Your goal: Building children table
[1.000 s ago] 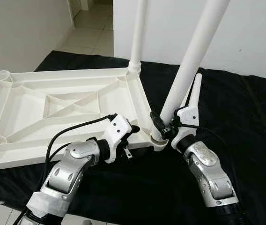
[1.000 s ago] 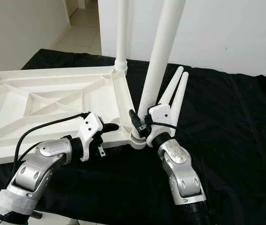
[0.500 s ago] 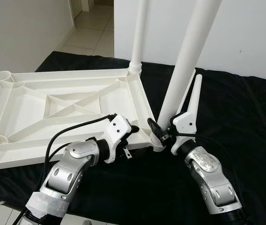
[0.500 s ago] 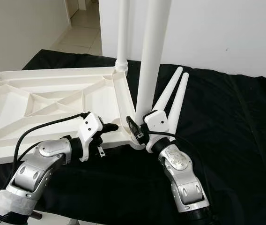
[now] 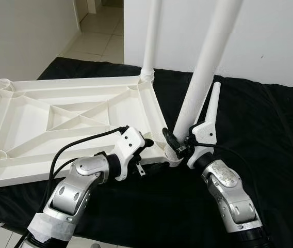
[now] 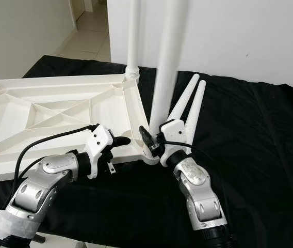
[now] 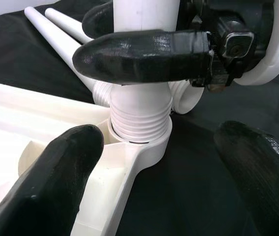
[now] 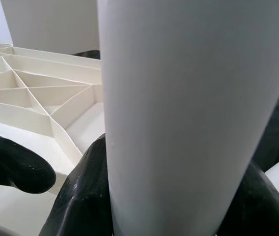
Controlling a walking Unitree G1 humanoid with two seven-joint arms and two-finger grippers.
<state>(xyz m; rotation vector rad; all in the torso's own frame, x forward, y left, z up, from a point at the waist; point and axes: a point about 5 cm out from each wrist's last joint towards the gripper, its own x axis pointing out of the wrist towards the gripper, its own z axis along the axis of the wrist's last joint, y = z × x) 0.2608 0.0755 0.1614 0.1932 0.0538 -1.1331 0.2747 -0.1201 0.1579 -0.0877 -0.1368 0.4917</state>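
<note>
White plastic everywhere: the upturned tabletop (image 5: 74, 119) lies ribbed side up on a black cloth (image 5: 270, 129), and I am working at its near corner socket (image 7: 144, 142). My right gripper (image 5: 180, 146) has its fingers clamped on the lower end of a long white leg (image 5: 203, 77), just above the threaded end (image 7: 140, 115). In the left wrist view that thread sits in the mouth of the socket, with several ridges exposed above the rim, so I judge the leg is entered but not yet wound home.

The leg's long axis leans away from the tabletop, its top tilted toward my right, while the socket's bore should run straight up from the panel. That mismatch is what the next turn depends on: the leg has to stand square over the socket or the thread may cross. My right gripper is the one on it; my left gripper (image 5: 145, 143) rests at the tabletop's near edge just beside the socket, fingers spread apart and holding nothing, placed to steady the corner.

1 leg (image 5: 151, 36) already stands upright in the far corner on this same side. 2 spare legs (image 6: 190, 106) lie together on the cloth just behind my right gripper. The 2 sockets (image 5: 2, 82) at the opposite end appear unfilled.
</note>
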